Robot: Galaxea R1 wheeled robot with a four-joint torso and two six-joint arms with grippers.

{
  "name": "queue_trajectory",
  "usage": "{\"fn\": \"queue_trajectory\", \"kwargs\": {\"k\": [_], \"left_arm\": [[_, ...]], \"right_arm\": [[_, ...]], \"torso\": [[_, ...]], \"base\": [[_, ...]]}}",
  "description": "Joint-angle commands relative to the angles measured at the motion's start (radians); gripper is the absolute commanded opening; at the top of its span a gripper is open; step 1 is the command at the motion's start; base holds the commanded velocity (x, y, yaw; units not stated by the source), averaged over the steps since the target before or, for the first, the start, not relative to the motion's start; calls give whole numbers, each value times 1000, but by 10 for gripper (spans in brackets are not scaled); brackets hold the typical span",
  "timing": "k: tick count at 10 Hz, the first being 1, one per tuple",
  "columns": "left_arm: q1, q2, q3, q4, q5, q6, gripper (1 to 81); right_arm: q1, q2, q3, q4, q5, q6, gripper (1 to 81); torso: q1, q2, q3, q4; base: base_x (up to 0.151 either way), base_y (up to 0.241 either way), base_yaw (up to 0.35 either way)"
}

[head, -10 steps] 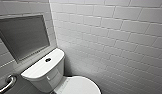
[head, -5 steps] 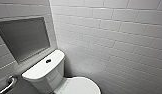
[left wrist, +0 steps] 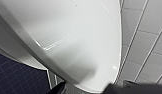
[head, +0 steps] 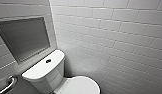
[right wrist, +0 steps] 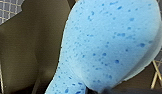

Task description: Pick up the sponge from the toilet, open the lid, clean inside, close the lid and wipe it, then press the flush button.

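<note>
The sponge point(right wrist: 109, 42) is up in the right gripper point(right wrist: 103, 89); its lower end is pinched narrow there, so I judge the gripper closed on it, gripping at one end with most of the pad free. The lid point(head: 80, 86) is just starting to lift off the bowl at the front of the toilet point(head: 45, 76); the top of the tank point(head: 50, 72) carries the button point(head: 48, 60) near its middle. The left gripper point(left wrist: 93, 90) hangs very near a white glossy curve of the toilet, with the dark floor point(left wrist: 17, 75) beside it; it is open, but I cannot tell if that curve is the lid or the bowl.

With the lid slightly raised and the sponge in the gripper, I think the step is the opening of the lid. To do it well, the left gripper should come under the front edge of the lid and not under its side; the plastic is smooth, and a side contact may slip. The lift should go slowly, in an arc about the back edge at the tank, until the lid leans on the tank and rests alone. The right gripper should hold the sponge away from that arc, so the lid does not knock it; a firm squeeze is good, since a soft pad held by its end can work loose.
</note>
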Motion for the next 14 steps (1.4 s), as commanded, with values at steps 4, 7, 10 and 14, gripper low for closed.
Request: {"fn": "queue_trajectory", "kwargs": {"k": [4,7,10,14], "left_arm": [[-168,-131,166,39,-233,-94,811],[-169,-185,192,43,-300,-208,811],[-169,-241,217,42,-351,-290,811],[-169,-338,223,39,-403,-440,811]], "right_arm": [[46,2,0,12,-23,2,10],[46,7,-6,12,-23,2,10],[49,30,-38,9,-23,0,10],[46,44,-66,12,-23,0,10]], "torso": [[0,0,0,0],[0,0,0,0],[0,0,0,0],[0,0,0,-1]], "base": [[0,0,0],[0,0,0],[0,0,0],[0,0,0]]}}
